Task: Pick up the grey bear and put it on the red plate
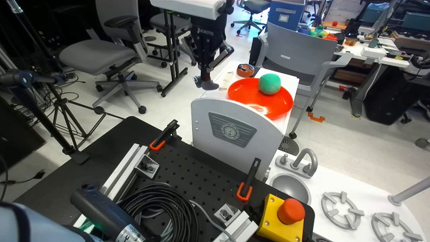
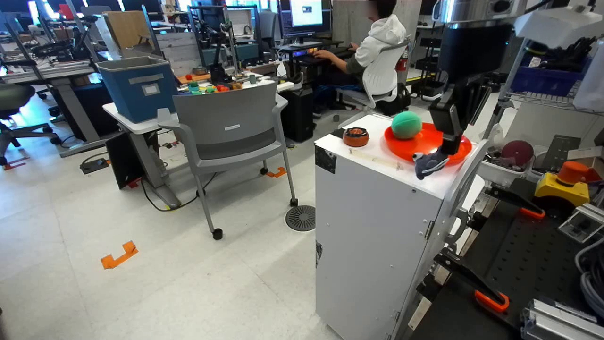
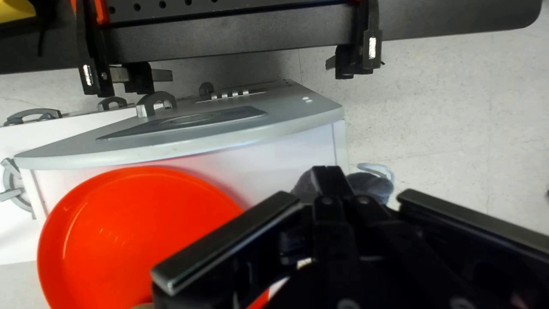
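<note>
My gripper (image 1: 205,78) points down with its fingers shut on the grey bear (image 1: 210,85), a small dark lump that hangs below the fingertips. The bear (image 2: 431,163) shows pale markings in an exterior view. In the wrist view its two ends bulge out on either side of the fingertips, and its middle is hidden behind them. The bear (image 3: 371,184) hangs beside the red plate (image 3: 137,227), over the cabinet's outer edge as seen there, apart from the plate. The red plate (image 1: 247,95) lies flat on the white cabinet top with a green ball (image 1: 269,84) in it.
A reddish-brown round thing (image 1: 245,71) sits on the cabinet top behind the plate. The grey upright panel (image 1: 231,131) with a round emblem rises along the plate's near side. A grey chair (image 2: 231,123) stands close to the white cabinet (image 2: 373,236).
</note>
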Controlling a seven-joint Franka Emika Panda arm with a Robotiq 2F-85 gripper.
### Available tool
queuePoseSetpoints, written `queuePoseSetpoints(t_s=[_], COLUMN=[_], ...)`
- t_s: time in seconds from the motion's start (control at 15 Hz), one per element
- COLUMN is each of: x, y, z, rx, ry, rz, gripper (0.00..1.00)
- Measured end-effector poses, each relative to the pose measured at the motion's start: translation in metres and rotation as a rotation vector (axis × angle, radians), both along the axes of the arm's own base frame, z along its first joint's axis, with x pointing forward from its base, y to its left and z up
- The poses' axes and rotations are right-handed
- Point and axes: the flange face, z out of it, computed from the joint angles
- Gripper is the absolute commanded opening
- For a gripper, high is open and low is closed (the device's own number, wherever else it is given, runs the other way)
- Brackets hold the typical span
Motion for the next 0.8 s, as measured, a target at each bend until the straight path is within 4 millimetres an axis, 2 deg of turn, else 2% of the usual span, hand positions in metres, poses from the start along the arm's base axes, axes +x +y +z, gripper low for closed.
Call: queuePoseSetpoints(t_s=[0.8], x=[-0.004], y=[-0.035], z=[0.059], rx=[0.127], ry=[-0.121], rz=[-0.103], gripper=[0.0])
